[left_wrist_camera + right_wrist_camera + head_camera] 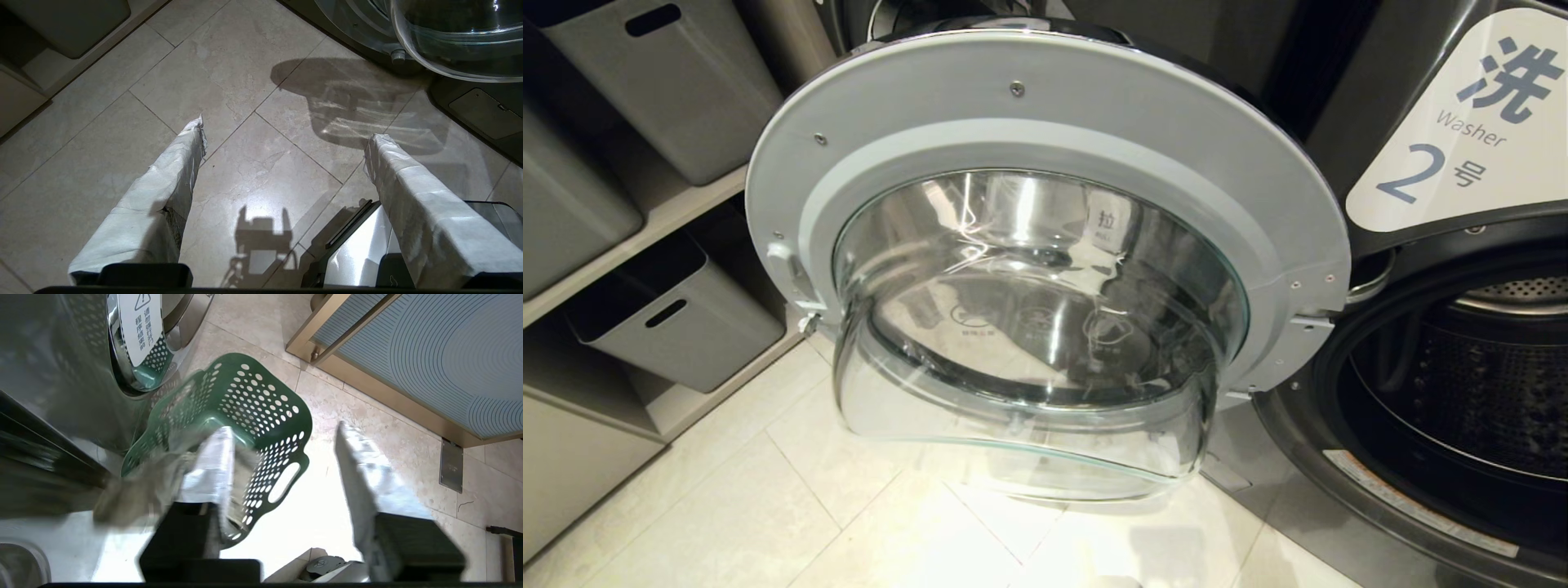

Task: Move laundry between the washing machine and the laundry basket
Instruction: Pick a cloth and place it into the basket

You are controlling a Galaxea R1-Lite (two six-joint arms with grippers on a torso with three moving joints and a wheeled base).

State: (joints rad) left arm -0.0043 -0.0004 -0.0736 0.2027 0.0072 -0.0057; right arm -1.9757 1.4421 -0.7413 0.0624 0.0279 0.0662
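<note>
Laundry day at Washer 2: my right pincer hangs over the green laundry basket, fingers spread apart, with a pale grey garment blurred against the inner finger and trailing across the basket's near rim. Whether the cloth is still caught on that finger or already falling free I cannot tell. The basket sits on the tiled floor just beside the washing machine's steel front, and its perforated bottom shows no other laundry that I can make out.

My left pincer is parked low over the floor, fingers spread wide and carrying nothing, with the edge of the glass door nearby.

From my head camera, neither arm is in sight. The round door stands swung fully open, its clear bowl facing me, and the dark drum gapes to the right; I can pick out no clothing inside from this angle.

By my reading, the step in hand is the drop into the basket. To do it well, I should keep the fingers wide and hold centred over the basket's opening rather than its rim, since the garment now drapes toward the machine side and could slide out onto the floor. A small lift or shake would clear any fold snagged on the wrapped finger before I swing back toward the drum.
</note>
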